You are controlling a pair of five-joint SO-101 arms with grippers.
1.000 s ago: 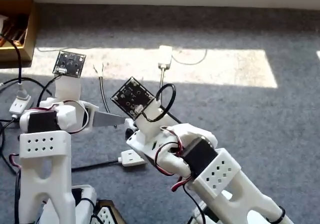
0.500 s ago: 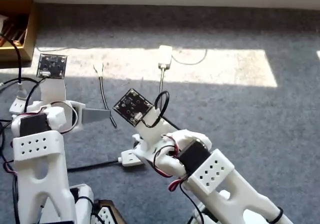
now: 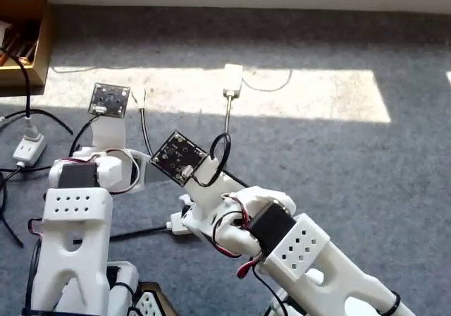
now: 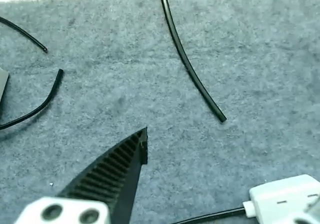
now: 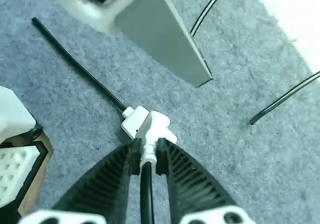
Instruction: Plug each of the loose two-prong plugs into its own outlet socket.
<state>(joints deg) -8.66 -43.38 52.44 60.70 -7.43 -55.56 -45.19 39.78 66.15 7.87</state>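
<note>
Two-prong plug (image 5: 157, 124): held above outlet socket (image 5: 133, 122) on carpet (image 5: 240, 179) | right gripper (image 5: 146, 147): clamped on plug's cord end | left gripper (image 4: 135, 149): open | likely light, rigid, slick; best gripped across flat sides.

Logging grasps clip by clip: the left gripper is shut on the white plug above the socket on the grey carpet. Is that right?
No, wrong arm. The right gripper is shut on the white plug above the socket on the grey carpet; the right wrist view shows it.
</note>
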